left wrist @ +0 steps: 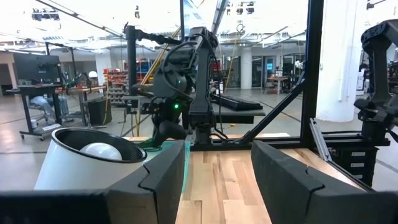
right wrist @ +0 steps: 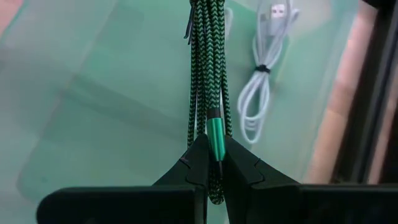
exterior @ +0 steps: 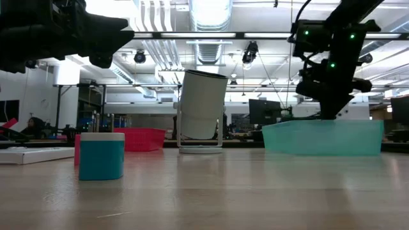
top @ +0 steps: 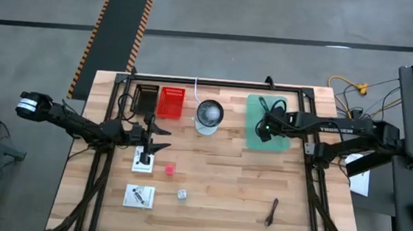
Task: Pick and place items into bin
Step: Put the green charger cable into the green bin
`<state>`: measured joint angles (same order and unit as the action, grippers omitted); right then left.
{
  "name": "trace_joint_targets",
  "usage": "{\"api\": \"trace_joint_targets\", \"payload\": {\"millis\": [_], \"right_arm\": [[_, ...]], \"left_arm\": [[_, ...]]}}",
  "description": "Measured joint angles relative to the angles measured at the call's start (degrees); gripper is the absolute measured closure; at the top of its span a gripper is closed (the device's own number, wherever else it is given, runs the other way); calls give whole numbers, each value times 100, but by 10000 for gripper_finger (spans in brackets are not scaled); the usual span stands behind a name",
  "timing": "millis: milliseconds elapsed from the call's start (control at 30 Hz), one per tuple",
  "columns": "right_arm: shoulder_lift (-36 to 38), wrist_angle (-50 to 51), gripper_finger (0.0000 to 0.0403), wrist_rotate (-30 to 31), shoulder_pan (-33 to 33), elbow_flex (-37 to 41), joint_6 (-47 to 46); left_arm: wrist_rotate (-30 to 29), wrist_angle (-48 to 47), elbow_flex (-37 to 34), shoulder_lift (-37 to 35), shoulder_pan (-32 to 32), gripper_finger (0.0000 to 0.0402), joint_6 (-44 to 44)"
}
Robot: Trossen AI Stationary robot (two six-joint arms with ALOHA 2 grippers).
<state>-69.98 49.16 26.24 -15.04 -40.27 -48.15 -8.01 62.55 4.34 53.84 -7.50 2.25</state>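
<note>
Green braided cable (right wrist: 208,81) hangs pinched in my right gripper (right wrist: 211,163), arm reaching left over the teal bin (top: 268,122).

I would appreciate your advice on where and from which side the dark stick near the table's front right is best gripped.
Grip the dark stick at mid-length, coming straight down from above. It lies flat, slim and slightly slanted on bare table, clear of other items, so fingers closing across its narrow width should hold best. The right tool currently holds a green braided cable.

Grey concrete floor (top: 274,10), hazard-striped mat (top: 117,27), bright ceiling lights (exterior: 211,9)
</note>
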Motion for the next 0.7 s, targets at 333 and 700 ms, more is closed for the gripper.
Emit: {"api": "trace_joint_targets", "payload": {"millis": [333,700], "right_arm": [[-609,-515,390,-636,-252,-9,191],[-902,-962,389,-524,-378,-92,509]], "left_arm": [[0,2,0,2,-1,230,-1],[0,2,0,0,0,230,-1]]}}
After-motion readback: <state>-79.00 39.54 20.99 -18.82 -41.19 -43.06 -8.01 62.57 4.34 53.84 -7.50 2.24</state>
